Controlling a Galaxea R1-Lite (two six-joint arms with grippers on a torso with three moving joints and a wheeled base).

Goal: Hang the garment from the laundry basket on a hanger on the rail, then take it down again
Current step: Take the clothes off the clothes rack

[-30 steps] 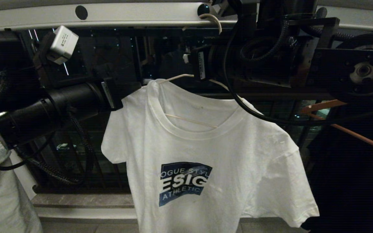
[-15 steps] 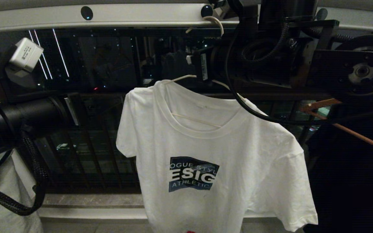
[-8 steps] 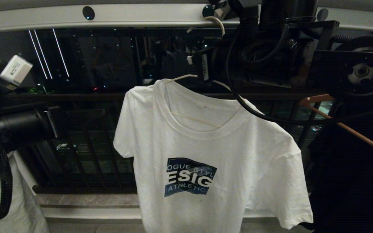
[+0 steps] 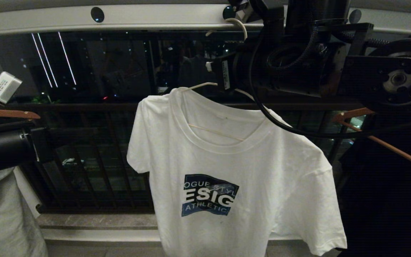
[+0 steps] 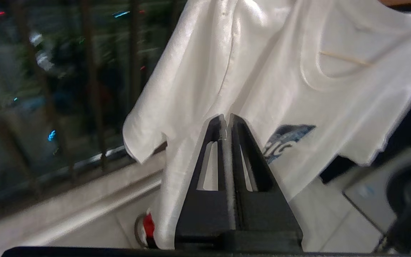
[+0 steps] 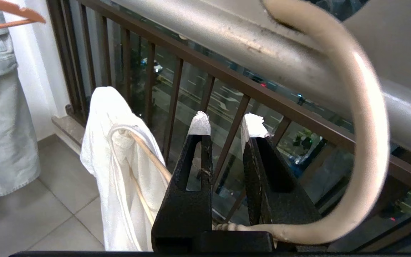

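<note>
**Rail and load.** The rail (image 4: 155, 18) runs across the top of the head view. Below it the garment (image 4: 234, 160) hangs full length with its logo facing the robot. It sits crooked: the shoulder on the robot's left rides high and the right one droops. The hanger (image 4: 198, 85) carries it, with the hook over the rail beside a dark hole.

**Grippers.** The right gripper (image 6: 225, 123) is just under the rail. Its jaws stand narrowly apart, and the hanger's twisted neck is clamped low between them. The left gripper (image 5: 226, 117) is well below the rail, on the left sleeve's side. It is clenched, empty and clear of the cloth.

**Step in hand (judgement).** Hanging looks complete, so the take-down is due.
- Lift the neck straight up until the hook tip clears the rail, then draw it towards the robot.
- Keep the hanger level, as the low shoulder could slide off the wire.
- The left gripper must open before it can steady the cloth.

**Surroundings.** A dark barred balcony railing (image 4: 102, 160) stands behind and below the rail, with night outside. Beneath it are a stone sill (image 4: 95, 221) and pale floor tiles (image 6: 59, 200). A black garment (image 4: 387, 214) on a wooden hanger (image 4: 387, 146) hangs to the right, close to the sleeve.
</note>
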